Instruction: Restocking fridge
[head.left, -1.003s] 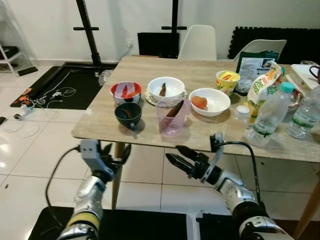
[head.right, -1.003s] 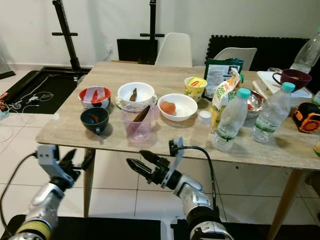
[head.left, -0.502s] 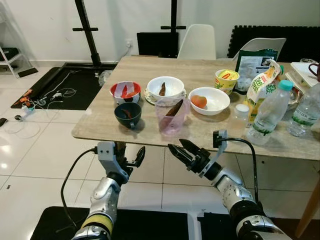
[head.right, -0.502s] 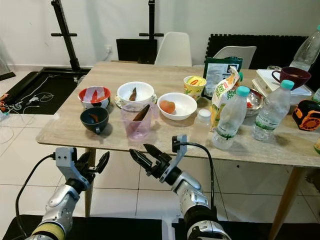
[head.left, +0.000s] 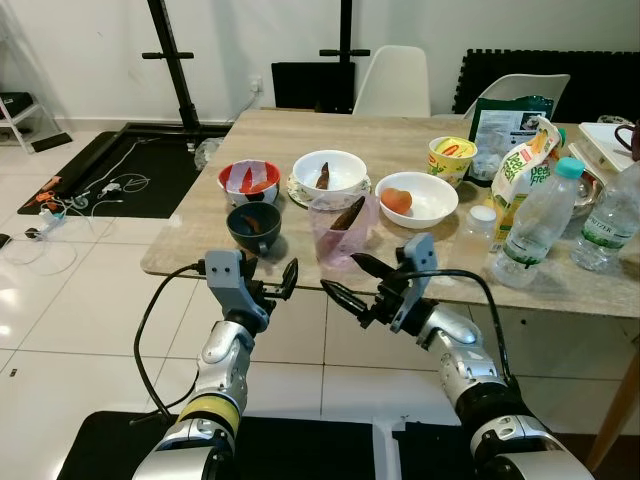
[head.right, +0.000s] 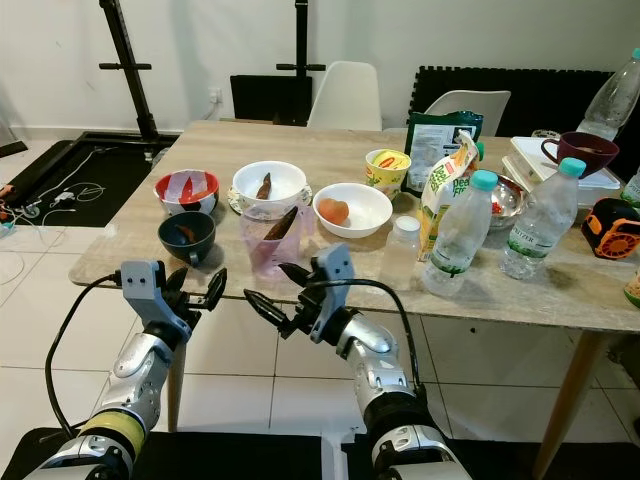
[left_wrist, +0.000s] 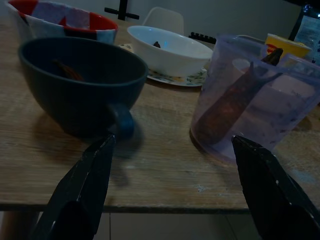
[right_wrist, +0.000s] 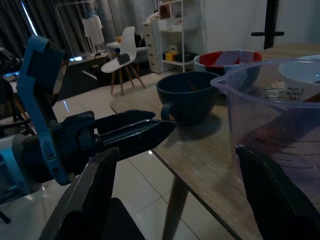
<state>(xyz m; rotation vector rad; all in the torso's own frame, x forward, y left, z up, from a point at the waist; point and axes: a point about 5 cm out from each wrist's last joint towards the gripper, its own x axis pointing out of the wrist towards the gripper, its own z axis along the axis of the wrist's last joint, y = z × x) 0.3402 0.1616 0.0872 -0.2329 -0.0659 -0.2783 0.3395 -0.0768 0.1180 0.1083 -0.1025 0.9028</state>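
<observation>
A clear purple measuring jug holding a brown piece stands near the table's front edge, with a dark teal cup to its left. My left gripper is open at the edge in front of the cup. My right gripper is open above edge height, directly in front of the jug, with nothing between its fingers. Behind stand a red-and-white bowl, a white bowl on a saucer and a white bowl with an orange item.
The wooden table also carries a yellow cup, a snack bag, a dark pouch and water bottles at the right. White chairs stand behind it. Cables lie on the floor at left.
Both arms have risen and come forward to the table's front edge. The left gripper moved right, toward the cup; the right gripper came up in front of the jug.
</observation>
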